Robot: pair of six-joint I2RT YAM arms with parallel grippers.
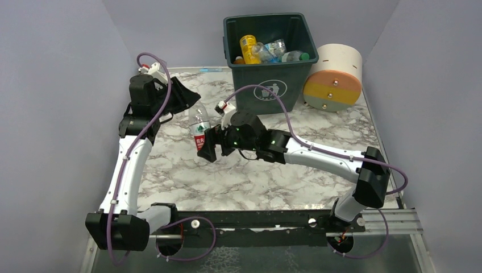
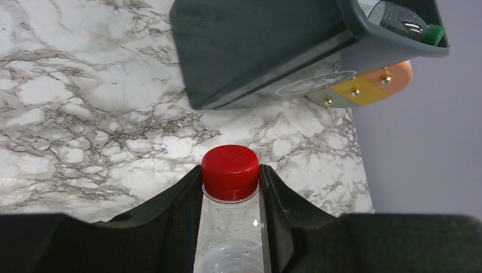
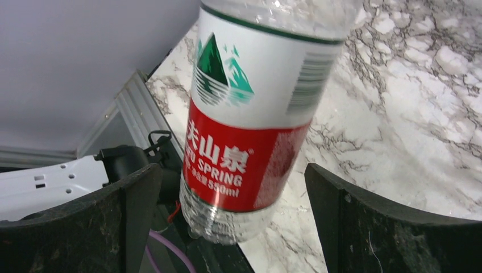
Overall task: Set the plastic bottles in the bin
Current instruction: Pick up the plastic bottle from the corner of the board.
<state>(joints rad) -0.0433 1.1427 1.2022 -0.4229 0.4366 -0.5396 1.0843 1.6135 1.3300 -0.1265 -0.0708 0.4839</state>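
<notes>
Starting at the left: pinching a clear water bottle [image 1: 199,128] by its red cap [image 2: 230,170], with the left gripper [image 2: 230,196] closed snugly against both sides. Holding it apparently up off the marble table [image 1: 256,176], roughly upright with the base swung a little aside. Probably held by the cap to leave the labelled body free for a second grasp.

Moving right: bracketing that lower body with the right gripper [image 3: 230,182], spread wide, one finger on each side of the red-and-white label [image 3: 239,165]. Clear of the plastic on both sides and gripping nothing. Reads as a hand-over half set up: offered from the left, not yet taken on the right, perhaps to pass the load to the arm with the easier reach to the bin. Calls for closing on the label band before easing off at the cap, or else risks a drop onto the marble.

Further right, at the far edge: standing open-topped, the dark green bin [image 1: 267,91], already loaded with several bottles [image 1: 273,50], among them a yellow-orange one [image 1: 248,46]. Just beside it on the right, a cream-and-orange cylinder [image 1: 335,77], no part of the job.
</notes>
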